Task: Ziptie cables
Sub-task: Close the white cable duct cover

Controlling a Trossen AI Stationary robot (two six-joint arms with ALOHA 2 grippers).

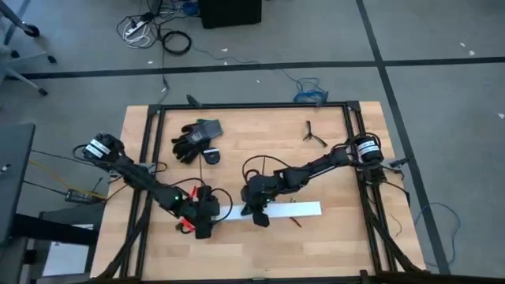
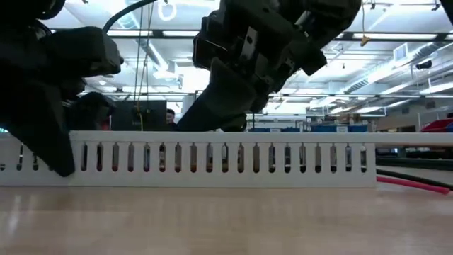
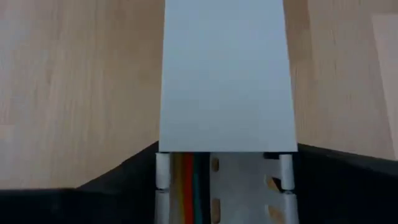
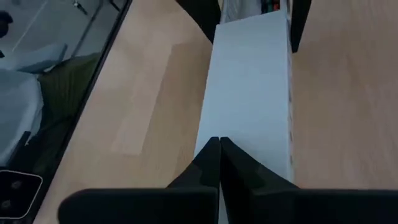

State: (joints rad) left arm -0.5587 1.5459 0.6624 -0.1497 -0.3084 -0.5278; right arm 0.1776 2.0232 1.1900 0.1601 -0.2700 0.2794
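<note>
The cables (image 3: 186, 180) lie inside the white channel (image 1: 292, 209) on the desk (image 1: 339, 244) — left end effector (image 1: 203, 225) grasps its end; right end effector (image 4: 219, 163), clenched, presses its cover.

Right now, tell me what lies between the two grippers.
In the high view, the white slotted channel spans from the left gripper to the right gripper. The left wrist view shows coloured cables inside it under a flat white cover.
</note>
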